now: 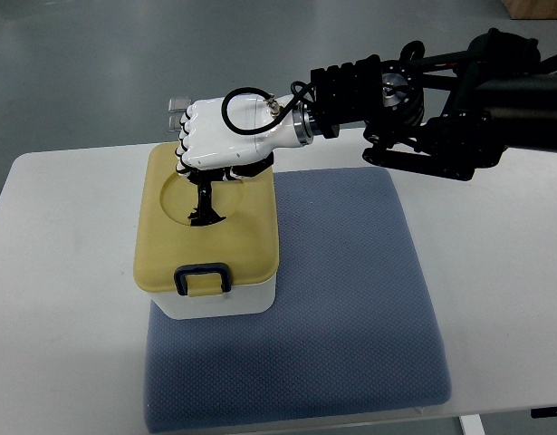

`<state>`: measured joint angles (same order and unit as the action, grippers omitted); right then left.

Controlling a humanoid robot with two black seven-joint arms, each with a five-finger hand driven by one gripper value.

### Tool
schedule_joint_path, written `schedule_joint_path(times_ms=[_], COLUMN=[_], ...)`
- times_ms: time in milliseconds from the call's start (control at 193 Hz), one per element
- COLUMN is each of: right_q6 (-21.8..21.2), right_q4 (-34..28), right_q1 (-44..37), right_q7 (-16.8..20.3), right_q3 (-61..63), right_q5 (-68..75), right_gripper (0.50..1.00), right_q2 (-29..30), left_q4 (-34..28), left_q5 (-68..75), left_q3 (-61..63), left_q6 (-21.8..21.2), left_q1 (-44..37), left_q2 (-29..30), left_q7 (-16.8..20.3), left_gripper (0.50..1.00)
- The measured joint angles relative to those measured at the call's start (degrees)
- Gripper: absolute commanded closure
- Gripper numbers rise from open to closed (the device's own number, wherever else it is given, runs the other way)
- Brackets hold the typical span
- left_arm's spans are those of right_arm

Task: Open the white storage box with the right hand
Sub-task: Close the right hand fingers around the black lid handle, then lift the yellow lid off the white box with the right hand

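While my right hand [225, 136] hangs over the far end of the lid, the box is not open yet.

Biggest is the white table [61, 236], and a blue mat [350, 299] lies on it so things do not slide. On the mat's left side sits the white box [219, 301] with its yellow lid [206, 222] on top. My hand reaches across from the right, fingers curled down toward the round dip in the lid, where I think it lifts. I cannot tell if they grip anything yet. Smallest is the dark blue latch [202, 277] at the near edge; it looks closed, so it may hold the lid down.
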<state>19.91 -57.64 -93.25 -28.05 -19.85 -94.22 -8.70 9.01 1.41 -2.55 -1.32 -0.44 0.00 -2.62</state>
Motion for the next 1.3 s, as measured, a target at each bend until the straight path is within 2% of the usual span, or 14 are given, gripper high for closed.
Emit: schedule_joint_path(times_ms=[637, 1301], right_q6=[6.2, 7.2], right_q4=[0.0, 2.2], right_q1=[0.4, 2.6], right_q7=[-1.3, -1.3], right_q3=[0.2, -0.9], right_q5=[0.0, -0.3], right_gripper=[1.0, 1.0], right_q2=[-0.1, 1.1], left_q4=[0.0, 0.0], left_q5=[0.0, 0.0], left_q3=[0.0, 0.0], left_q6=[0.0, 0.0], left_q1=[0.0, 0.0], left_q2=[0.0, 0.0], left_q7=[0.0, 0.0], left_gripper=[0.5, 0.5])
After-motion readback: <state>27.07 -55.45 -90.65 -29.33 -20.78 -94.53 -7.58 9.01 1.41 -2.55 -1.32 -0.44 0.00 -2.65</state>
